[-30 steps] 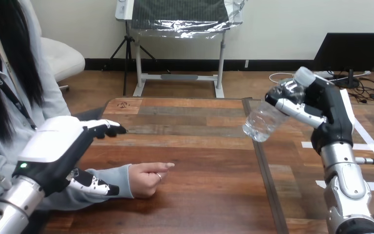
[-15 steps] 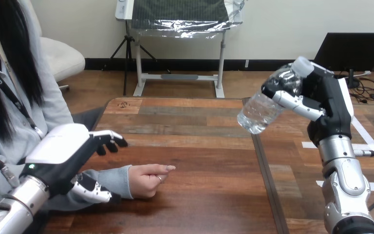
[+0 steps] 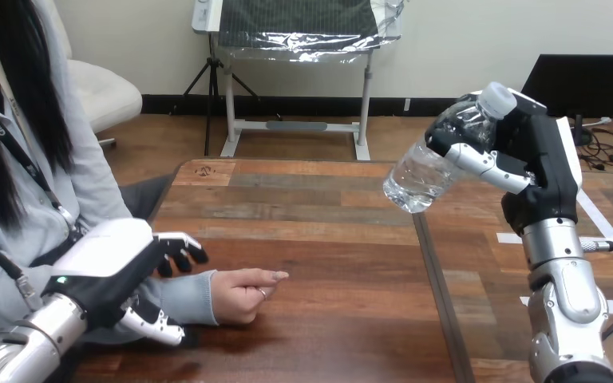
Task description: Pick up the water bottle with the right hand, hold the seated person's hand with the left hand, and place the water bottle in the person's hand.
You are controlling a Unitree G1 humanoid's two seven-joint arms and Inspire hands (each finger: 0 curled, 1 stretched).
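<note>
Clear plastic water bottle [image 3: 427, 167], crinkled, white cap [image 3: 498, 99], is held aloft over the table [image 3: 327, 239] by the right hand [image 3: 539, 159], fingers wrapped round its upper half. Long axis tilted: cap up-right, base down-left toward the person's hand [image 3: 239, 294], which rests loosely curled on the table, well apart. Left hand [image 3: 108, 267], the nearer one, arches loosely open over the person's sleeve [image 3: 179, 297]; no clasp seen.

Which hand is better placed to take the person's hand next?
Left. The left hand is at the person's sleeve, beside the person's hand; the right hand is raised, holding the bottle.
</note>
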